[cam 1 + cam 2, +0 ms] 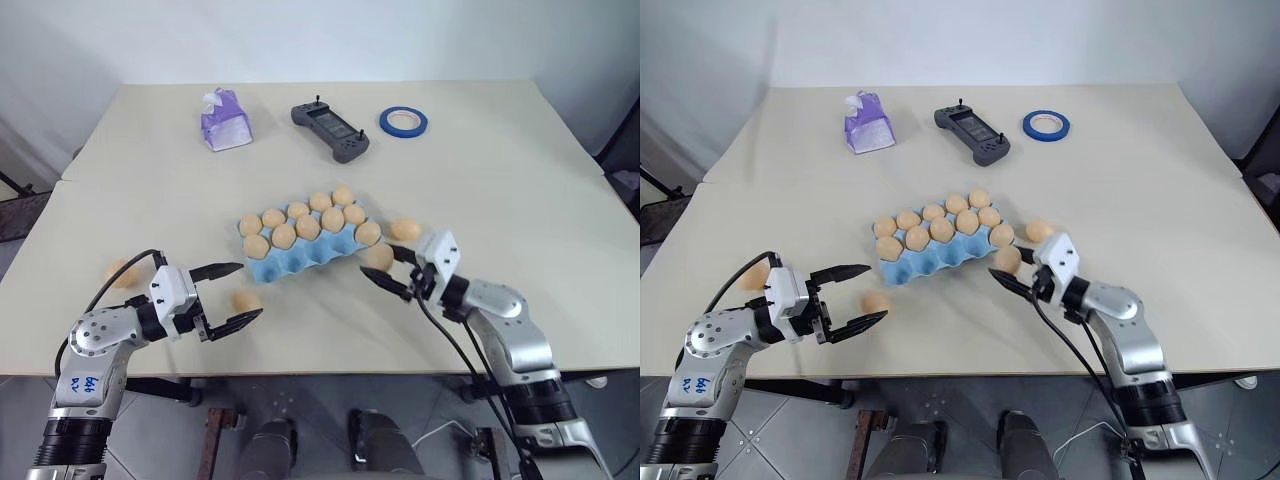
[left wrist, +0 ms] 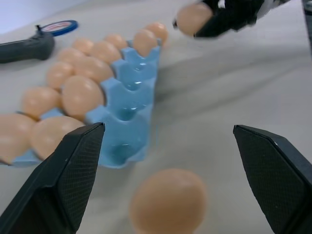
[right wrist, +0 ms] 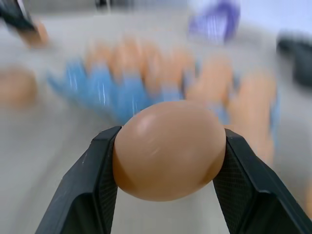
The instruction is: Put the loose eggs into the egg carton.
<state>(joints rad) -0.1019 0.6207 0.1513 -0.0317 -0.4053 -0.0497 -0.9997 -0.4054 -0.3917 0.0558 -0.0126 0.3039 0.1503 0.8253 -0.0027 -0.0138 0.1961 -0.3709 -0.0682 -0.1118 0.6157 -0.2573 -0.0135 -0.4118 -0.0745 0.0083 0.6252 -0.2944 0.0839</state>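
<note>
Pale tan-orange eggs [image 1: 308,226] partly fill a light blue egg carton [image 1: 300,262] near a purple packet [image 1: 226,120], blue tape roll [image 1: 403,122] and dark grey controller [image 1: 331,129].

A pale beige table [image 1: 500,180] carries a light blue egg carton [image 1: 300,252] near its middle. Three loose eggs lie on the bare top: one [image 1: 405,229] just right of the carton, one [image 1: 245,301] near its near-left corner, one [image 1: 122,272] further left. Along the far side sit a purple tissue pack [image 1: 226,120], a dark handheld controller [image 1: 330,128] and a blue tape roll [image 1: 403,122].
</note>
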